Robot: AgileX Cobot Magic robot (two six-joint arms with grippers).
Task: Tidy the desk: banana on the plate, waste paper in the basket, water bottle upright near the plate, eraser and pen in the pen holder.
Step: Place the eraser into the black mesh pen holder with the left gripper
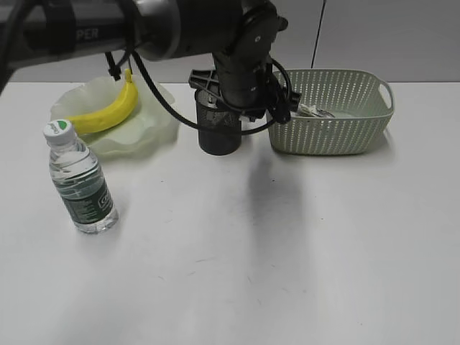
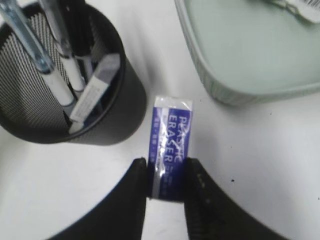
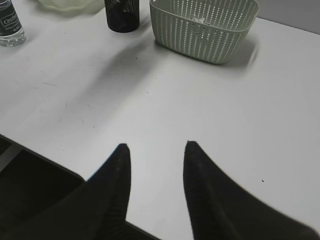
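The white desk [image 1: 287, 259] carries everything, and most of it already looks sorted. The sage green basket [image 1: 338, 136] sits at the back right with a crumpled wad of waste paper [image 1: 316, 111] lying inside, though through the perforated wall it is hard to make out more than pale scraps. To the left, the pale green ruffled plate [image 1: 136, 133] holds the banana [image 1: 108, 111], resting across its hollow. The water bottle [image 1: 79, 183] stands upright just in front of the plate, cap up, as the task wants.

Between plate and basket stands the black mesh pen holder [image 2: 120, 115], already holding several pens and what seems to be a flat white tool leaning on its wall. The left gripper [image 2: 167, 172] hangs beside it, jaws pinched on one end of the blue-sleeved eraser [image 2: 170, 140], which juts out over the bare desk in the gap between holder and basket, near the holder's rim but not yet over the opening. Gripping one end leaves the other free to tip in first. The right gripper [image 3: 155, 150] waits well back over the near desk, jaws apart and empty.
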